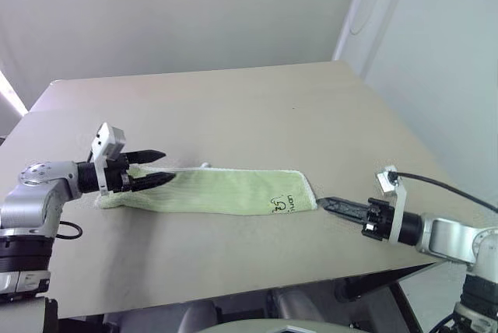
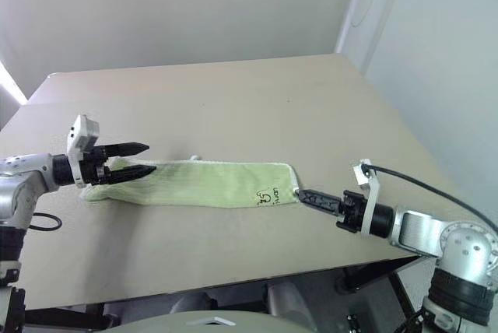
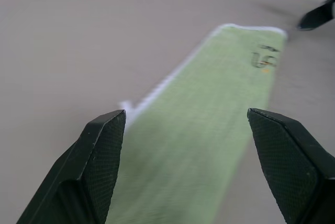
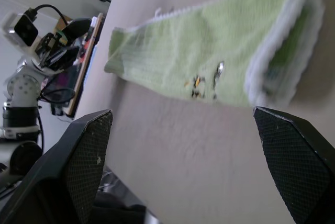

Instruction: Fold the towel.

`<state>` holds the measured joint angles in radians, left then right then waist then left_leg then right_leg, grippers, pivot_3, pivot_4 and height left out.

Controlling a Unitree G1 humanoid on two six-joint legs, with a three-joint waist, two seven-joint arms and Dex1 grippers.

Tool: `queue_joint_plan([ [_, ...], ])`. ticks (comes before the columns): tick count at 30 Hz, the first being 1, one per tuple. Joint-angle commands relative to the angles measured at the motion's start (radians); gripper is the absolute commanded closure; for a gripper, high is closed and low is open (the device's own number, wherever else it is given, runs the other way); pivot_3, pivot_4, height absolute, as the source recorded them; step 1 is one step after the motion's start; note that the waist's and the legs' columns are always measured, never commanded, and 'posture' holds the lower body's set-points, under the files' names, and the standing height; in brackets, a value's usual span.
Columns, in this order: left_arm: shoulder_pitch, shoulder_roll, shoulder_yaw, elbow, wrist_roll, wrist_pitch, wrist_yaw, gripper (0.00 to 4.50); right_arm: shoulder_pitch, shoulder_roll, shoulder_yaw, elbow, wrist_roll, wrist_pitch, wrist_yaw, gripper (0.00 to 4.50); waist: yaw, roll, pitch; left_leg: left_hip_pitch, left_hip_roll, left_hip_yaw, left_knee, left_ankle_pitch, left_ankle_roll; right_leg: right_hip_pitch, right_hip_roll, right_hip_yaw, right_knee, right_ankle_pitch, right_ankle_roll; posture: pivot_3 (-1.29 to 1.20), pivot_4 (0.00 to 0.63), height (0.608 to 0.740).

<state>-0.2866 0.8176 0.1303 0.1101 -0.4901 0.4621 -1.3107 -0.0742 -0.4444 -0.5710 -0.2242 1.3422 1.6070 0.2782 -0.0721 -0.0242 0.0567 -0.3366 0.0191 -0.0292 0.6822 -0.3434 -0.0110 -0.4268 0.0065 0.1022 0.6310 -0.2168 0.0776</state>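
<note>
Towel (image 1: 222, 191), one, lies as a long strip on one table (image 1: 233, 107). Two grippers, left (image 1: 158, 167) and right (image 1: 327, 205), both spread, empty.

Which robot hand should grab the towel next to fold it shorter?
Probably the right gripper: it hovers open just past the printed end of the towel and only needs to reach in. The left gripper is open too, over the other end.
</note>
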Motion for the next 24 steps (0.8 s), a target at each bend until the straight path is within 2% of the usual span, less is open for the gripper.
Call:
queue_joint_plan([
  [1, -0.02, 0.03, -0.03, -0.048, -0.015, 0.006, -0.064, 0.58, -0.004, 0.063, 0.023, 0.024, 0.085, -0.034, -0.125, 0.02, -0.001, 0.0, 0.0, 0.0, 0.0, 0.0, 0.0, 0.0, 0.0, 0.0, 0.0, 0.0, 0.0, 0.0, 0.0, 0.0, 0.0, 0.712],
  [7, -0.053, 0.06, -0.055, -0.031, -0.003, 0.001, -0.113, 0.58, -0.024, 0.119, 0.097, 0.097, 0.247, -0.169, -0.357, 0.02, -0.008, 0.004, 0.003, -0.001, 0.0, 0.0, 0.0, 0.0, 0.0, -0.002, 0.0, 0.0, -0.001, 0.0, 0.0, 0.0, 0.0, 0.712],
  [13, -0.039, 0.046, -0.059, -0.04, 0.0, 0.001, -0.087, 0.58, -0.018, 0.122, 0.152, 0.133, 0.266, -0.317, -0.53, 0.02, -0.007, 0.005, 0.003, -0.002, 0.0, 0.0, -0.001, 0.0, 0.0, -0.002, 0.0, 0.0, -0.002, 0.0, 0.0, 0.0, 0.0, 0.712],
  [18, -0.019, 0.046, -0.064, -0.036, 0.013, -0.016, -0.074, 0.58, -0.008, 0.092, 0.182, 0.121, 0.3, -0.389, -0.595, 0.02, -0.012, 0.005, 0.003, -0.002, 0.0, 0.0, -0.001, 0.0, 0.0, -0.002, 0.0, 0.001, -0.001, 0.0, 0.0, 0.0, 0.0, 0.712],
  [24, -0.017, 0.049, -0.058, -0.019, 0.02, -0.029, -0.069, 0.58, 0.092, 0.008, 0.22, 0.065, 0.47, -0.446, -0.649, 0.02, 0.0, 0.005, 0.003, -0.001, 0.0, 0.0, -0.001, 0.0, 0.0, -0.001, 0.0, 0.001, -0.003, 0.0, 0.0, 0.0, 0.0, 0.712],
])
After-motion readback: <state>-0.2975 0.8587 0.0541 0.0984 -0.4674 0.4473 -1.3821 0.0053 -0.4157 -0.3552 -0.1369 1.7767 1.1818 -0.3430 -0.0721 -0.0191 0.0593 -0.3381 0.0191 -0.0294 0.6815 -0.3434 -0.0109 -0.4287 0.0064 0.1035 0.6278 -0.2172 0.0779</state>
